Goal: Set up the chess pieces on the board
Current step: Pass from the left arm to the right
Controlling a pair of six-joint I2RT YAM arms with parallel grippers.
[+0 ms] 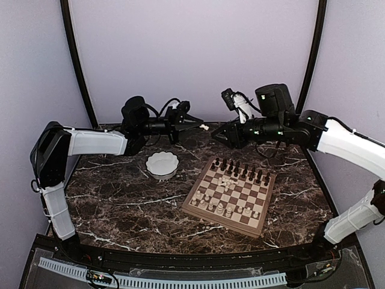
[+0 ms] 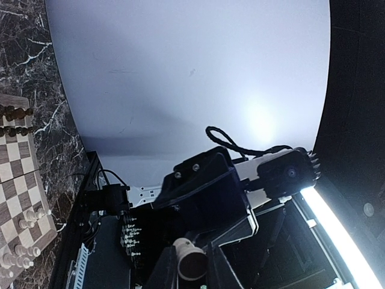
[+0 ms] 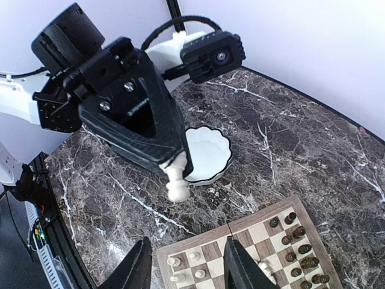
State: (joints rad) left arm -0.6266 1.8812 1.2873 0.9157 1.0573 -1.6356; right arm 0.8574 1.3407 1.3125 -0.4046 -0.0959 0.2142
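Pincer on left (image 3: 176, 167) clamps rounded cream chess piece (image 3: 178, 188) above veined marble table (image 3: 289, 150).

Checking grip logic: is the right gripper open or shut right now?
Open: the right gripper shows its two fingers well apart, nothing between them. The pale piece is clamped in the left gripper.

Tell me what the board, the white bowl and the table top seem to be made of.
Board: likely wood, matte; light and dark brown checks. Bowl: perhaps glazed ceramic; smooth white, scalloped. Table top: marble or imitation; dark, white veins.
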